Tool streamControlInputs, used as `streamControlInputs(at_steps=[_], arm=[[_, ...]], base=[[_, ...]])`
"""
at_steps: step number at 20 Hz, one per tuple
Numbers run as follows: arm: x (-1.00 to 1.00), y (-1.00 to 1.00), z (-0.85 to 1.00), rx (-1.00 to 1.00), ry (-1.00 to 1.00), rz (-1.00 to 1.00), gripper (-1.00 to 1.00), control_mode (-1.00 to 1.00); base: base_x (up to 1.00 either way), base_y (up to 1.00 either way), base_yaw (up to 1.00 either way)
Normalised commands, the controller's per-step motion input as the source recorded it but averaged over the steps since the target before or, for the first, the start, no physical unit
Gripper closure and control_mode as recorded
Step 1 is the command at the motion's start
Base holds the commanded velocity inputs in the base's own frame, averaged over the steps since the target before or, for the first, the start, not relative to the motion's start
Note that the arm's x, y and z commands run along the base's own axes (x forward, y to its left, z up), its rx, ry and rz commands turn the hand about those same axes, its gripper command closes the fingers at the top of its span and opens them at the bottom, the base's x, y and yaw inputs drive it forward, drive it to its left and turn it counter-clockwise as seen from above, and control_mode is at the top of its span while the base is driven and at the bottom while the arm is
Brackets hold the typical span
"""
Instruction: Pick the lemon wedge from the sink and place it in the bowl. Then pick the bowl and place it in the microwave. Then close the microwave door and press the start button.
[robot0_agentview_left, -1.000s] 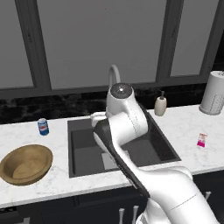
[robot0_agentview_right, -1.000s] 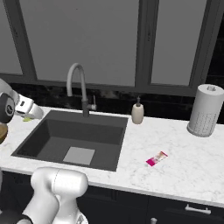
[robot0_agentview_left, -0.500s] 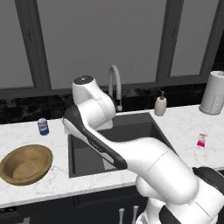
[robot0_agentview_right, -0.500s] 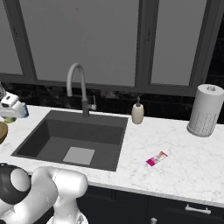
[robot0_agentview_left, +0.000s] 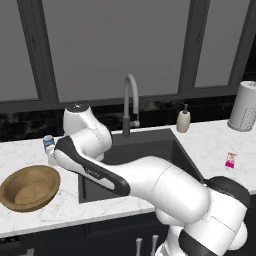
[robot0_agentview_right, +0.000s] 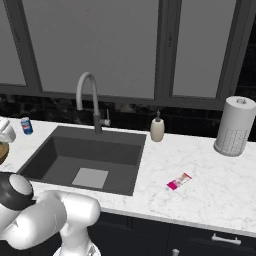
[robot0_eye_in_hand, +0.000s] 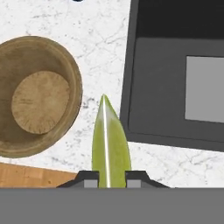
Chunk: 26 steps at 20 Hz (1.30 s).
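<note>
In the hand view I see my hand (robot0_eye_in_hand: 105, 177) pinching the lemon wedge (robot0_eye_in_hand: 109, 144) between its two dark fingertips (robot0_eye_in_hand: 89, 178); the wedge stands up from the bottom edge at six o'clock, its thin pale edge pointing toward twelve. Below it lies the white marbled bench (robot0_eye_in_hand: 103, 48), so the wedge hangs over the strip of bench between the bowl and the sink, inside neither.

The bowl (robot0_eye_in_hand: 34, 94) sits at about nine o'clock from the wedge, a round wooden dish with a lighter flat bottom, and I see nothing in it. The sink (robot0_eye_in_hand: 175, 74) fills the area from one to three o'clock, a dark basin with a pale square at its floor. A band of wood-coloured surface (robot0_eye_in_hand: 30, 175) shows at seven o'clock, below the bowl.

From the left base view, my arm (robot0_agentview_left: 100, 165) reaches toward nine o'clock over the bench, and the bowl (robot0_agentview_left: 30, 186) rests on the bench at eight o'clock, well clear of the sink (robot0_agentview_left: 145, 155). A small blue can (robot0_agentview_left: 48, 142) stands just behind the arm near the wall. The faucet (robot0_agentview_left: 129, 102) curves up behind the basin, with a soap bottle (robot0_agentview_left: 183, 120) at its two o'clock, a paper towel roll (robot0_agentview_left: 245, 106) further right, and a small pink packet (robot0_agentview_left: 230, 160) lying on the bench at three o'clock.
</note>
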Motion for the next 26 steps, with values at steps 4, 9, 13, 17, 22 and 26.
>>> streamControlInputs(at_steps=[4,9,13,17,22,26], arm=[[0.07,0.92,-0.06,0.04,0.07,0.06,1.00,-1.00],[0.20,0.55,-0.11,0.05,0.08,0.08,1.00,-1.00],[0.24,0.66,-0.12,-0.01,0.08,0.01,1.00,-1.00],[0.40,0.76,-0.16,-0.04,0.05,0.00,1.00,-1.00],[0.38,0.42,-0.20,-0.01,0.06,0.00,1.00,-1.00],[0.23,0.24,-0.24,0.00,0.08,0.00,1.00,-1.00]], base=[[0.00,0.00,0.00],[0.00,0.00,0.00],[0.00,0.00,0.00],[0.00,0.00,0.00],[0.00,0.00,0.00],[0.00,0.00,0.00]])
